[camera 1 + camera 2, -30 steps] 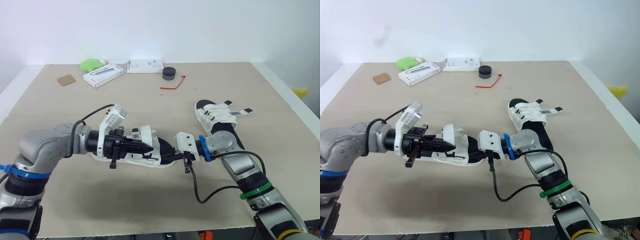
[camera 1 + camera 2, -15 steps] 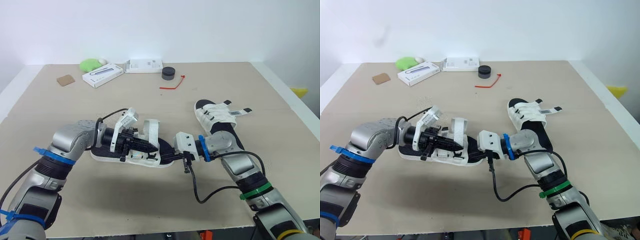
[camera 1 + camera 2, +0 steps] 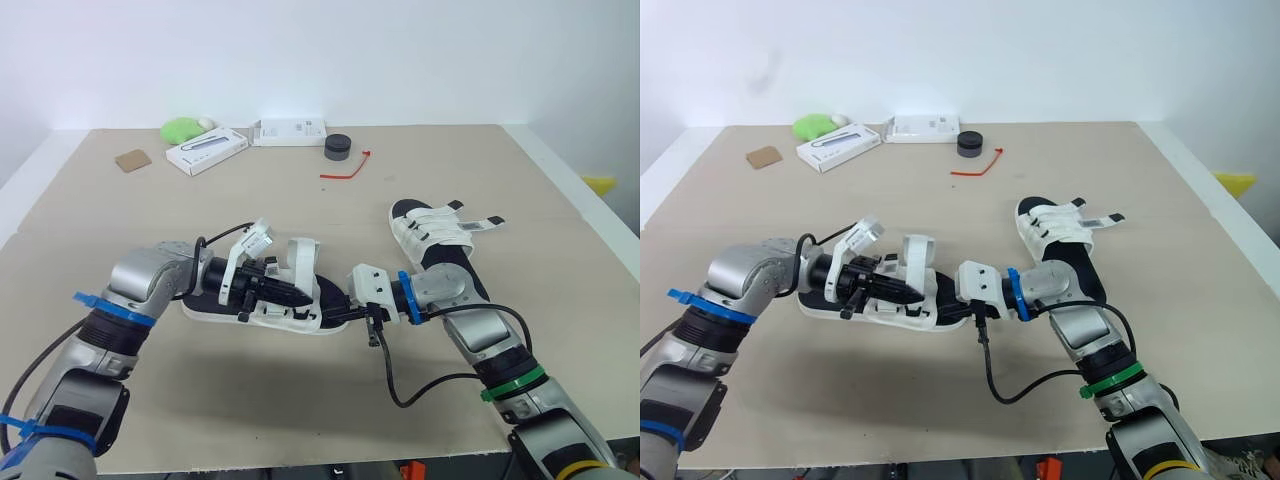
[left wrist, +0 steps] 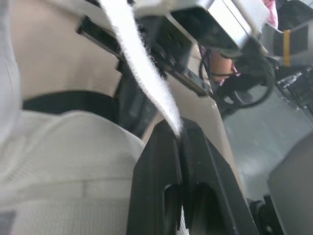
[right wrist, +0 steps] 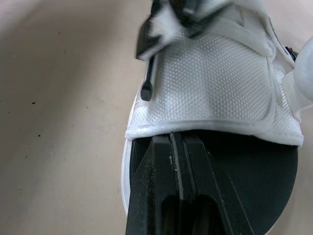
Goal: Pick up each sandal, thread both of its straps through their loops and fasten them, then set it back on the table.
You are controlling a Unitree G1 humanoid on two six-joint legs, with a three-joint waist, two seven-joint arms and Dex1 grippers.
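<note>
A white sandal with a black footbed (image 3: 225, 302) lies on the table left of centre. My left gripper (image 3: 296, 297) reaches over it from the left, shut on the end of a white strap (image 4: 142, 73) that arches up over the footbed (image 3: 302, 256). From the right, my right gripper (image 3: 332, 318) is shut at the edge of the sandal's white upper (image 5: 146, 134). A second white sandal (image 3: 432, 236) lies to the right behind my right arm, with its strap ends sticking out to the right.
Along the far edge sit a green object (image 3: 182, 128), two white boxes (image 3: 206, 150) (image 3: 290, 131), a black round puck (image 3: 338, 147), a red tie (image 3: 345, 168) and a brown card (image 3: 132, 159). A black cable (image 3: 390, 375) hangs from my right wrist.
Over the last second my left arm dropped and drew in, and the strap now stands up in an arch. The right gripper has kept its hold in place.
</note>
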